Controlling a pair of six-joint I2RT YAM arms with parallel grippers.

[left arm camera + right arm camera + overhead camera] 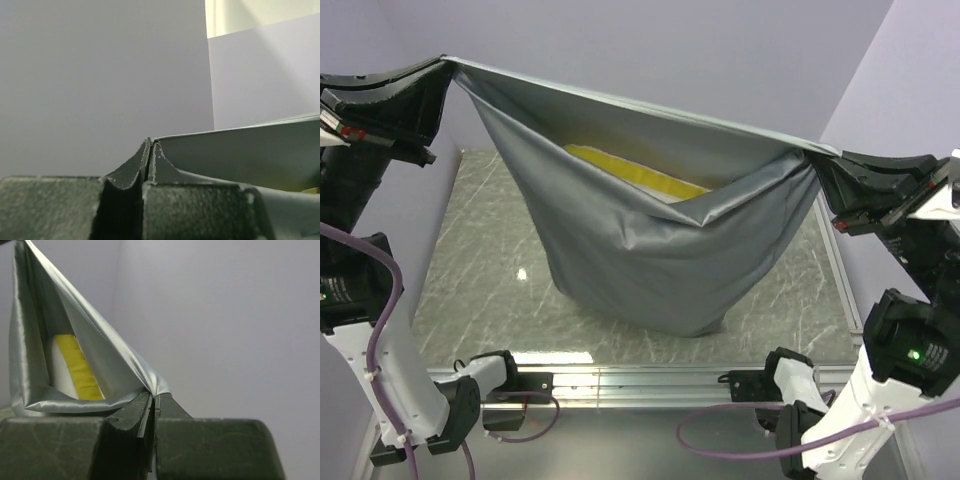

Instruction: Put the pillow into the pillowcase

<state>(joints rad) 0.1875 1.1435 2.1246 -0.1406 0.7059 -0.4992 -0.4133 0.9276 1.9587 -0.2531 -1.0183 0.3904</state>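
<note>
The left gripper [446,63] and right gripper [820,157] each pinch a top corner of the pillowcase [620,240], holding it high so the pillow [640,175] (yellow edge showing) drops deep inside. Its bottom seems to touch the table [480,290].

Blocked across the middle by the pillowcase [630,250], strung taut and pinched at its top corners in left claw [446,62] and right claw [817,155]. Sags down onto the worktop [470,290] and rests there, closing off any way underneath at the centre. Gapes upward between taut far edge and slack near edge, mostly empty, with the pillow [640,172] low inside; a wide gap left above its yellow band. Bare worktop left of the sack, in front as far as the rail [650,378], and along a thin strip to the right. Hemmed in by walls [670,50] at left, back and right. Open air above the taut edge.
</note>
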